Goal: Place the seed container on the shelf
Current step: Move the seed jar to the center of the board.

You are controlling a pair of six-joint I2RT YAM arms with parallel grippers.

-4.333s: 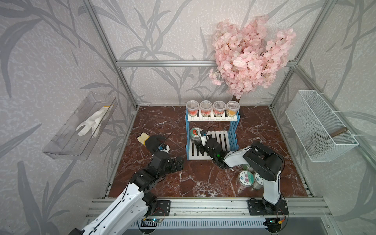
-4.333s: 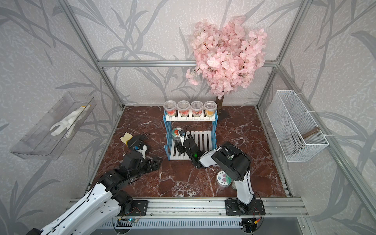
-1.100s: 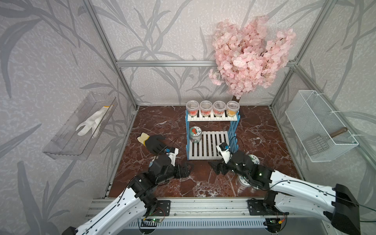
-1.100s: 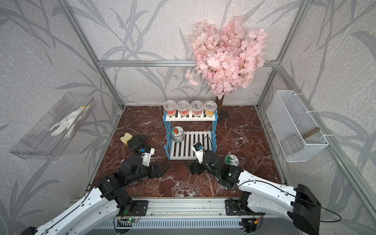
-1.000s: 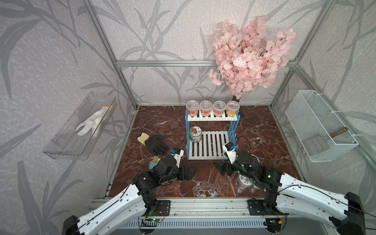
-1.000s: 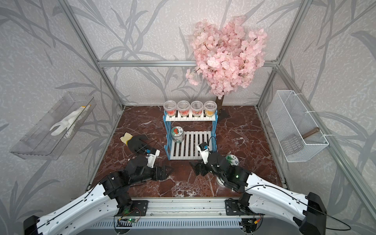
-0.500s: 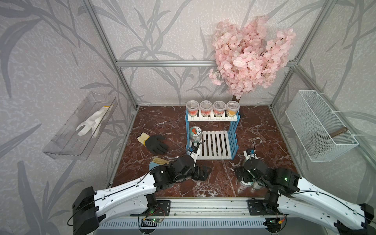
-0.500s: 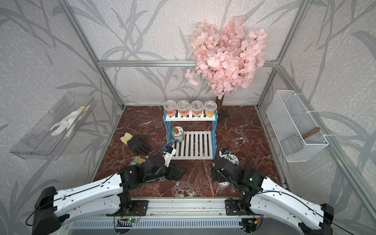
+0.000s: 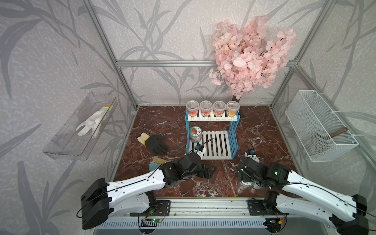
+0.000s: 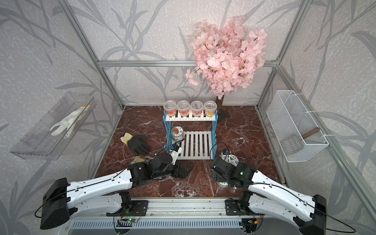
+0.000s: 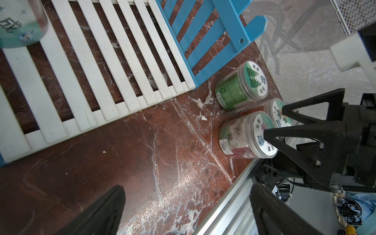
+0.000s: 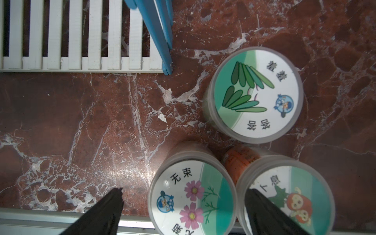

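The shelf [image 9: 219,146] is standing with one jar [image 9: 195,133] sitting at the left end of its lower board and the other slats lying free, as the left gripper [image 11: 187,188] is hanging open over bare marble. The right gripper [image 12: 184,192], jaws spread and empty, is hovering over the flower-lid seed container [image 11: 242,138], standing on the floor off the shelf's right front corner by the front rail [image 12: 40,215]; a clean grab is likely calling for a straight drop, the red-fruit jar [image 12: 284,199] crowding one finger.
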